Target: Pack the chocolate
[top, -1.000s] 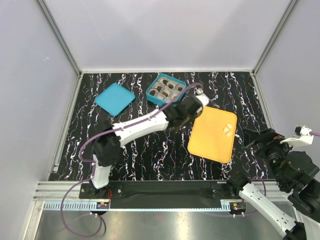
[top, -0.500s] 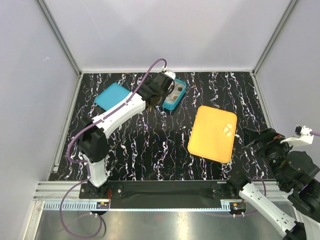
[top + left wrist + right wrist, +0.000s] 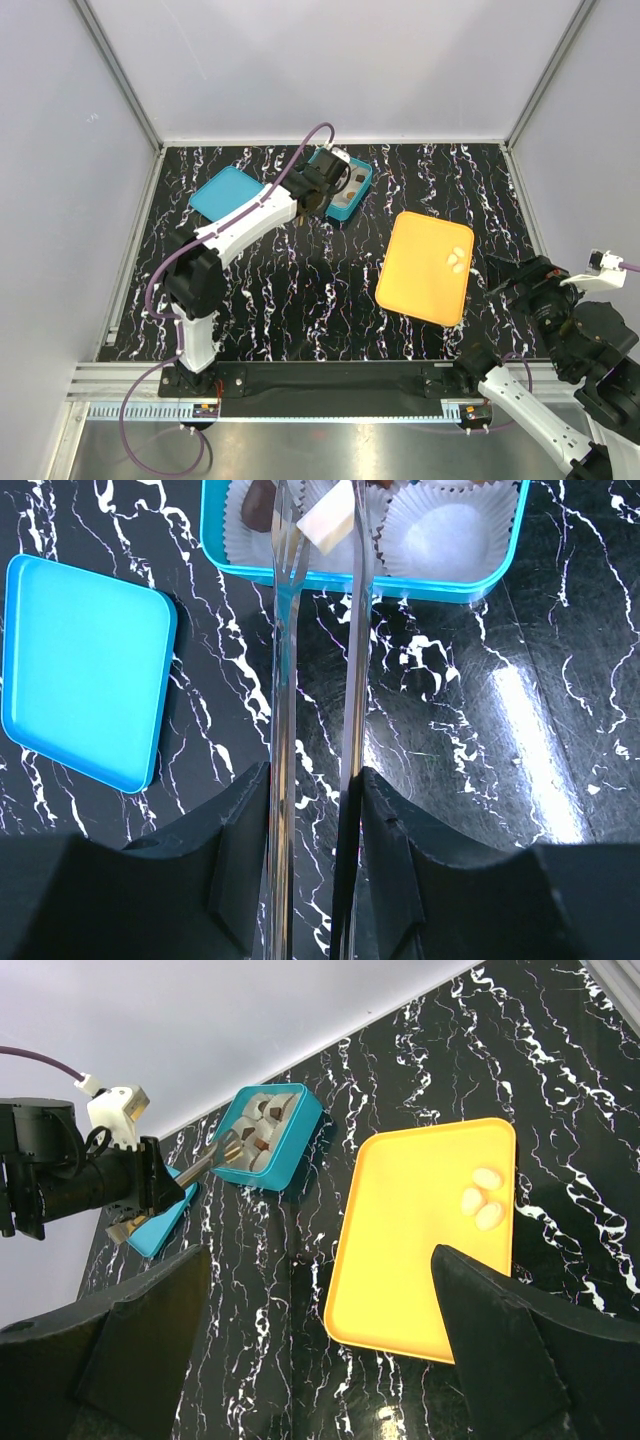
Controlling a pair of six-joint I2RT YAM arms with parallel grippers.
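**Packing under way, three pieces left on the tray**

A cream chocolate piece (image 3: 330, 518) hangs pinched in the clear tongs (image 3: 284, 660) over the teal box (image 3: 420, 588), at the top of the left wrist frame. A dark piece (image 3: 258, 502) sits in one of its paper cups (image 3: 445, 535). My left end effector (image 3: 315, 790) clamps the tongs. Three pale pieces (image 3: 457, 258) lie on the yellow tray (image 3: 415, 290), right of centre. The blue lid (image 3: 228, 195) lies off, upper left on the counter (image 3: 300, 290). My right end effector (image 3: 320, 1300) gapes wide, holding nothing. I reckon this drop, three more, then the lid.
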